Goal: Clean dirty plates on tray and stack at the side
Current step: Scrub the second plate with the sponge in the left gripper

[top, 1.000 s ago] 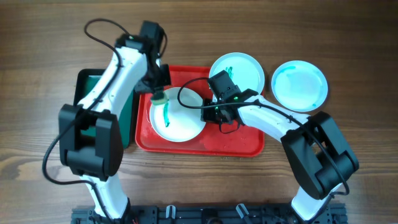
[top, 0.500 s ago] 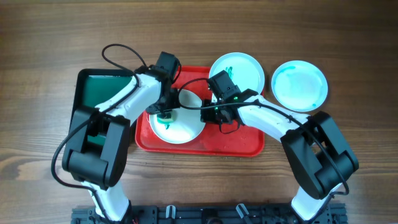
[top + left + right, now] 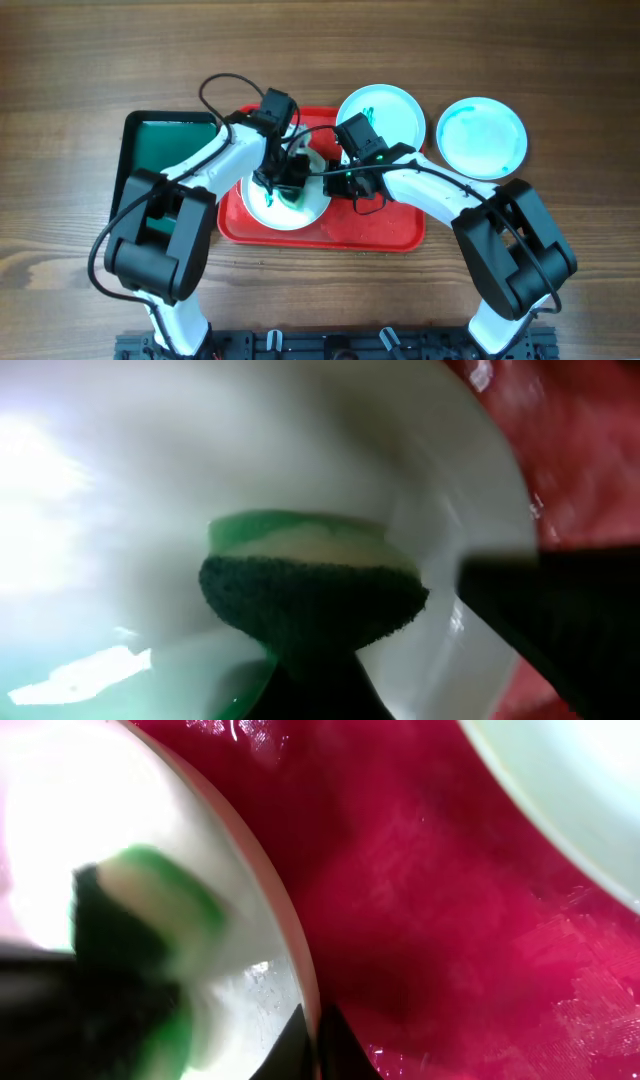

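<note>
In the red tray (image 3: pixel 372 226), toward its left end, lies the near plate (image 3: pixel 272 212). The left tool (image 3: pixel 284 188) is pressed together on a sponge (image 3: pixel 310 595), held down on the plate's green-smeared middle. The right tool (image 3: pixel 312 1042) pinches that plate's right rim, probably to steady it. Scrubbing of this first plate looks underway. Across the tray's far rim sits a second plate (image 3: pixel 392 112) with green marks showing. Right of the tray on the surface (image 3: pixel 560 80) is a third plate (image 3: pixel 482 137), teal-tinged. Nothing is stacked yet.
</note>
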Controlling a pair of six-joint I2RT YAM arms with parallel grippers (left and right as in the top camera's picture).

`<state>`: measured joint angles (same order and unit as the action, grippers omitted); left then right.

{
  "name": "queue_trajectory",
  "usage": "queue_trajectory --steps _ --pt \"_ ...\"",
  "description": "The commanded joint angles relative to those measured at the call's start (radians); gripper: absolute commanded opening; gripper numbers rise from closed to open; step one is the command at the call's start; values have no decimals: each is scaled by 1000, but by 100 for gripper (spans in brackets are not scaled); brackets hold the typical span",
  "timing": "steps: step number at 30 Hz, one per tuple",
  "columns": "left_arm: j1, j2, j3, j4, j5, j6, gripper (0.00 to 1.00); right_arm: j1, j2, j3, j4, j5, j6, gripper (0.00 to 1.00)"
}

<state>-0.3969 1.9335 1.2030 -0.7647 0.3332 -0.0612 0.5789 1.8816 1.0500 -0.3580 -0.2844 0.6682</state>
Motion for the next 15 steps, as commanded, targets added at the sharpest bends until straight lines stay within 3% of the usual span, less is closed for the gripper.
queue_trajectory --steps 1,3,10,15 --pt "-18 43 -35 -51 60 105 4 2 30 10 6 -25 -14 4" --pt "-18 43 -35 -67 -35 63 4 2 30 10 6 -25 -14 4" --pt "-18 43 -35 -136 -521 -254 4 2 30 10 6 -25 -14 4" --pt "-18 43 -35 -154 -645 -343 4 2 30 10 6 -25 -14 4"
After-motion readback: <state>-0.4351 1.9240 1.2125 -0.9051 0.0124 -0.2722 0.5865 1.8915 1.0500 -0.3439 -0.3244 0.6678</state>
